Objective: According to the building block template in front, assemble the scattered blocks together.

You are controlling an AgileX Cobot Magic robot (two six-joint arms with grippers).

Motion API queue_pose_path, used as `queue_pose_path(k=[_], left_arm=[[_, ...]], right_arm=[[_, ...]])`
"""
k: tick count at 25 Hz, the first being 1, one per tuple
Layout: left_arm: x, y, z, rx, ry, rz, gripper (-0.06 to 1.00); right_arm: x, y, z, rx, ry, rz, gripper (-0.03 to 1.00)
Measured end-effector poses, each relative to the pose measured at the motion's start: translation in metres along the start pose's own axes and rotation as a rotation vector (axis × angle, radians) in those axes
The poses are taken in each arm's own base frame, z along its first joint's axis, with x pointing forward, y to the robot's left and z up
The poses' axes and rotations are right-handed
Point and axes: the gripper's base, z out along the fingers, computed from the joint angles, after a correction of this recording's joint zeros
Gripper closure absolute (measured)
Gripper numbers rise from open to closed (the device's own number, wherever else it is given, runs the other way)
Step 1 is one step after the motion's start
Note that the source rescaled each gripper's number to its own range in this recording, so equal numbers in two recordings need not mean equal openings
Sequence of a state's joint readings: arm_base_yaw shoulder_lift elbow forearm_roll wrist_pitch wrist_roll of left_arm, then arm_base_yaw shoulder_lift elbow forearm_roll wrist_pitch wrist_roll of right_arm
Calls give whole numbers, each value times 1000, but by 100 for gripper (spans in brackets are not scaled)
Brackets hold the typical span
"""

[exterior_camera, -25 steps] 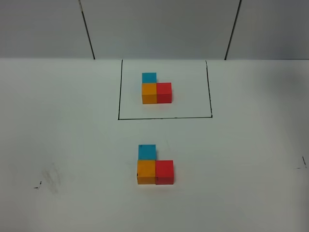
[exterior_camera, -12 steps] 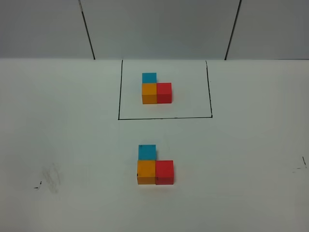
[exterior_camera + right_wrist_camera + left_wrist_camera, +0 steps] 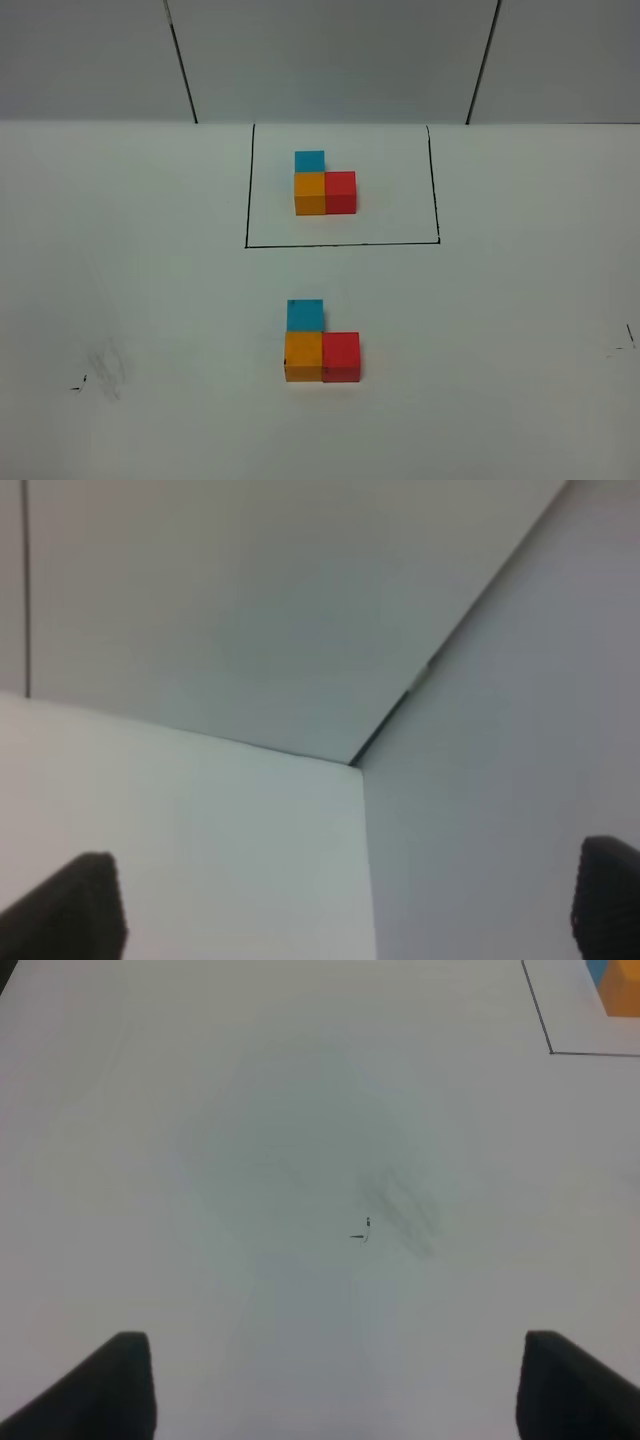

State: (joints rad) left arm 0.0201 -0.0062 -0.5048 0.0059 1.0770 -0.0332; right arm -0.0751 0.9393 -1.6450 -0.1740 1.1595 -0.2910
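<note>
The template sits inside a black drawn outline (image 3: 341,242) at the back middle: a blue cube (image 3: 309,160) behind an orange cube (image 3: 309,192), with a red cube (image 3: 340,191) to its right. Nearer the front, three unframed cubes touch in the same L: light blue (image 3: 305,313), orange (image 3: 302,355), red (image 3: 340,355). Neither gripper shows in the high view. My left gripper (image 3: 330,1385) is open and empty over bare table; a corner of the outline (image 3: 550,1050) and the template's orange cube (image 3: 622,992) show in its view. My right gripper (image 3: 345,905) is open, empty, facing the wall.
The white table (image 3: 150,300) carries faint smudges and pen marks at the front left (image 3: 105,365) and a small mark at the right edge (image 3: 625,340). Grey wall panels (image 3: 330,60) stand behind the table.
</note>
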Motion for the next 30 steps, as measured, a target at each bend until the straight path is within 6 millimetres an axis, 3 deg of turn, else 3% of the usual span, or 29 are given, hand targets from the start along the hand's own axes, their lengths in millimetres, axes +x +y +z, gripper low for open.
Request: queue_pose_path(k=[4, 8, 14, 21, 30], left_arm=[[0, -1, 0, 6, 0, -2, 32], [0, 0, 0, 0, 0, 0, 32], [0, 0, 0, 0, 0, 0, 32], [0, 0, 0, 0, 0, 0, 32], [0, -1, 0, 6, 0, -2, 32]], right_arm=[[34, 4, -54, -32, -106, -62, 15], [73, 8, -80, -73, -126, -31, 15], [132, 36, -77, -205, -91, 21, 16], [189, 68, -65, -285, -188, 106, 20], [242, 87, -32, -229, -48, 279, 24]])
